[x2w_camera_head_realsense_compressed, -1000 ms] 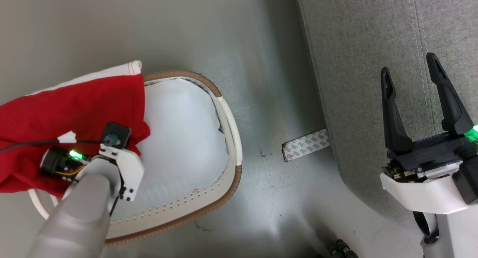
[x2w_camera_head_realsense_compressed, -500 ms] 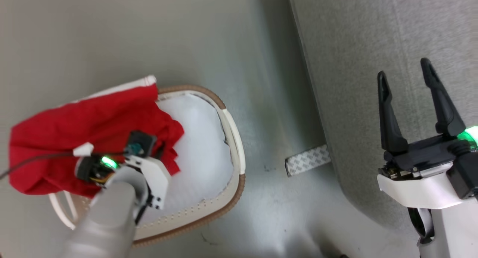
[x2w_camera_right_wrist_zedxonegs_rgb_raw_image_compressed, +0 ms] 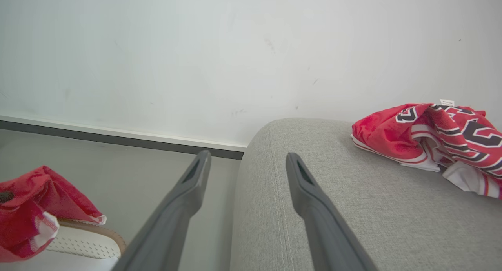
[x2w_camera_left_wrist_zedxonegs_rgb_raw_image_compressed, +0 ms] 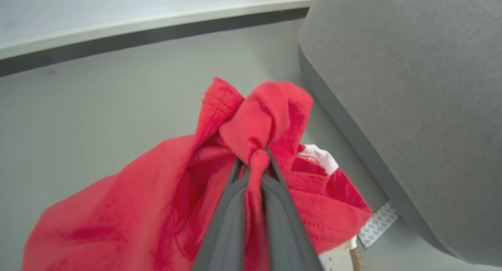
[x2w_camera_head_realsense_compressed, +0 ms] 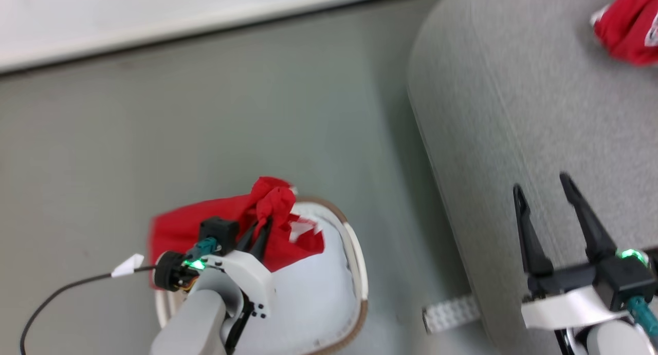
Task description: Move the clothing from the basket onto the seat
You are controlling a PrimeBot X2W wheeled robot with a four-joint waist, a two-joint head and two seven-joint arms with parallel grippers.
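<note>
Red garment (x2w_camera_left_wrist_zedxonegs_rgb_raw_image_compressed: 274, 110) pinched in left claw (x2w_camera_left_wrist_zedxonegs_rgb_raw_image_compressed: 254, 161) above basket (x2w_camera_head_realsense_compressed: 354, 252); right claw (x2w_camera_head_realsense_compressed: 547, 190) spread.

We see a red garment (x2w_camera_head_realsense_compressed: 180, 231) at lower left and a cream-white basket (x2w_camera_head_realsense_compressed: 358, 273) with a brown rim beneath it. The seat (x2w_camera_head_realsense_compressed: 514, 113) at right is light grey; the jersey (x2w_camera_right_wrist_zedxonegs_rgb_raw_image_compressed: 427, 137) on it is red with white bands and dark-and-white lettering.

Light was bright and even; my head view was smeared with blur, and the seat (x2w_camera_head_realsense_compressed: 488, 113) cast a faint shadow on the floor (x2w_camera_head_realsense_compressed: 205, 113) left of my right gripper (x2w_camera_head_realsense_compressed: 541, 182).
</note>
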